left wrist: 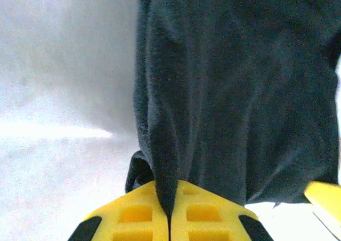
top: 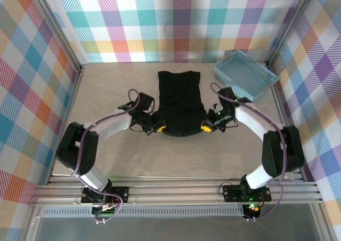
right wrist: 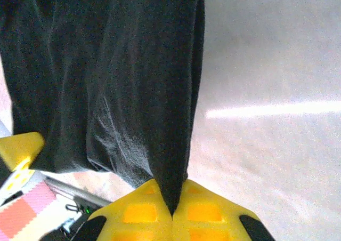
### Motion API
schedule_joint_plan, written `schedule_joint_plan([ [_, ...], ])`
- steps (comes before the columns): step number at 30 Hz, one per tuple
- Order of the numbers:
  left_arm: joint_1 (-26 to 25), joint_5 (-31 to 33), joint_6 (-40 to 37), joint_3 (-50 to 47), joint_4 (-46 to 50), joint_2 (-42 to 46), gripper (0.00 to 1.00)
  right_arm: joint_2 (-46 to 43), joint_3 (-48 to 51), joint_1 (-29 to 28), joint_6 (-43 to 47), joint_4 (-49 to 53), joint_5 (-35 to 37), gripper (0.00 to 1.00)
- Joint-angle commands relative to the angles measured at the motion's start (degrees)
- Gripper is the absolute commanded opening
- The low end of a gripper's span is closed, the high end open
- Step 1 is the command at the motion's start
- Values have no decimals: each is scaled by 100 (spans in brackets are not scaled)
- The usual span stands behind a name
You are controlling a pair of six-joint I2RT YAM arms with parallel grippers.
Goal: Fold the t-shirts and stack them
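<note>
The left fingers [left wrist: 133, 214] are closed flat against each other, with a pinched ridge of black cloth rising from the seam between them. The right fingers [right wrist: 138, 211] are closed the same way on a fold at the opposite edge. Each pair grips one near corner of the t-shirt [top: 181, 99].

Handling: the cloth is judged light, soft and limp. It drapes in loose wrinkles from each pinch and holds no shape of its own. It is not fragile. A shallow pinch may slip, or catch one layer alone. Grip the corners or hem deep enough to take every layer. Move both arms together so the span between them neither sags nor twists.

Location: the t-shirt lies mid-counter [top: 106, 86] as a narrow upright panel. Its far end is flat and its near end is held between the arms. The light-blue basket [top: 235, 82] stands apart at the far right.

View differences: the wrist views show the grip and the cloth's nap, and each shows a tip of the other arm's yellow finger. The top view alone gives the garment's full outline, the basket and both arm poses.
</note>
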State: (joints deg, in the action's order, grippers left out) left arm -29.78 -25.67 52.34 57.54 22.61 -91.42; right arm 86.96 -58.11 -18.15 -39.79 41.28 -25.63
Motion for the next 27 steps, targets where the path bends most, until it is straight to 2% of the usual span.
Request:
schedule_joint_plan([
  [1,-247,-482,-413,-406,798,563,0,-519,401,-247,61,702,-380,0],
  [7,-375,-579,265,-820,1176,2156,0,-1747,369,-346,-252,1689,-505,0],
  [12,-364,-418,484,-289,1557,2506,0,-1697,-479,-338,-434,2485,-460,0],
  [18,-9,-191,884,499,1660,2136,0,-871,-1793,-257,-693,3110,-488,0],
  [21,347,-59,1031,868,1492,1646,0,7,-2567,-98,-665,3150,-540,0],
  [24,785,-41,1138,1410,1217,783,0,1029,-3484,88,-671,2984,-519,0],
  [27,1107,-44,983,2348,876,-549,2,2169,-4348,381,-815,2597,-514,0],
])
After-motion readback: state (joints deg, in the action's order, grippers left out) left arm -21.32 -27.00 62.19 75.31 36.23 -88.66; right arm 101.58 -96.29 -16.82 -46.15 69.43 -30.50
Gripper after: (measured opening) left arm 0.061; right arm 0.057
